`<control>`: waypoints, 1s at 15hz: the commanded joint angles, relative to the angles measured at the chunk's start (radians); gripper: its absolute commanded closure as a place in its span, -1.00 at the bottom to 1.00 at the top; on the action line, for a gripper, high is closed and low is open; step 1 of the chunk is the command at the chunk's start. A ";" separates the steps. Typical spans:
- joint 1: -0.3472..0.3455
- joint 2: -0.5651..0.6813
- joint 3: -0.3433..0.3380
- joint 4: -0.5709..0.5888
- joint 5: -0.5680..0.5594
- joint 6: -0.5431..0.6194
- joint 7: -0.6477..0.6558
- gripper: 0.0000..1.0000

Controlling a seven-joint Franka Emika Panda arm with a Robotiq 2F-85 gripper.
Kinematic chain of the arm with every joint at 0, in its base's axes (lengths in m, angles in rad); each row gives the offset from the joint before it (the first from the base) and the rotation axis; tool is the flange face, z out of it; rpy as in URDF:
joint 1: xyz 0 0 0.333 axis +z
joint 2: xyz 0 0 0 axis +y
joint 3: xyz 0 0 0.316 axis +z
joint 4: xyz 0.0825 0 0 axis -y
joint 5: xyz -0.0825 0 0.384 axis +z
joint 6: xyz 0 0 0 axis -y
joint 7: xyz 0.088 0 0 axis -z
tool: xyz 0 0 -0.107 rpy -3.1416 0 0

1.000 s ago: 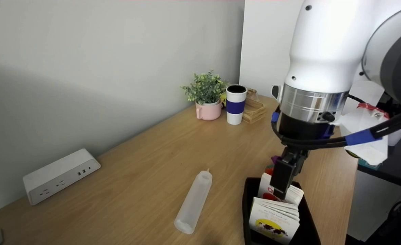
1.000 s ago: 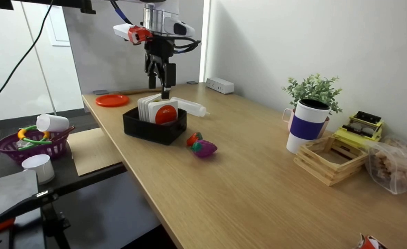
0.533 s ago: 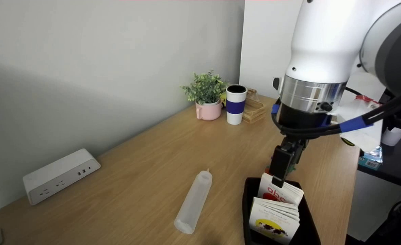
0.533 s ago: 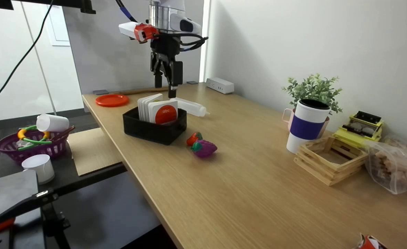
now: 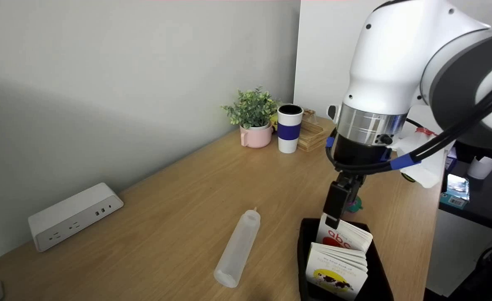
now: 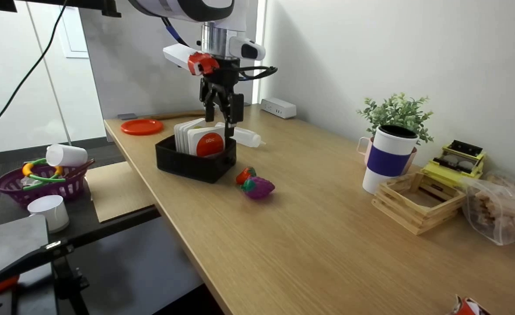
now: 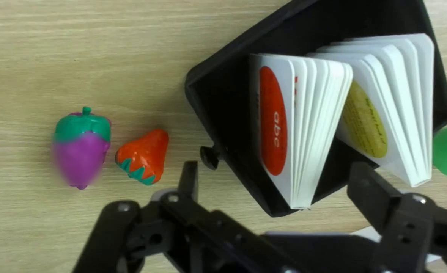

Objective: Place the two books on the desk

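Two white books stand leaning in a black tray on the desk. The abc book, with a red oval, is nearer the toy fruit; the book with a yellow oval leans beside it. Both books also show in an exterior view, the abc book behind the yellow-oval book. Over the tray's end hangs my gripper, open, with nothing held. Seen from the wrist, its fingers lie to either side of the abc book's lower end; no contact shows. Downward-pointing fingertips appear close to that book's edge.
By the tray lie a strawberry toy and a purple toy. A clear bottle rests along the tray's far side. Farther off stand a tumbler, a wooden crate and a plant. A red plate is near the edge.
My gripper has shifted across the tray toward the toy fruit side, away from above the books' middle, and come lower in the last half second. It has stayed open. Books and tray have not moved.
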 commanded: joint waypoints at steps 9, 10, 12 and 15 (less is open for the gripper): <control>-0.018 0.089 0.017 0.050 0.053 0.025 -0.118 -1.00; -0.018 0.088 0.018 0.051 0.052 0.025 -0.117 -0.50; -0.018 0.087 0.019 0.052 0.053 0.023 -0.117 -0.32; -0.018 0.087 0.020 0.055 0.052 0.020 -0.117 0.09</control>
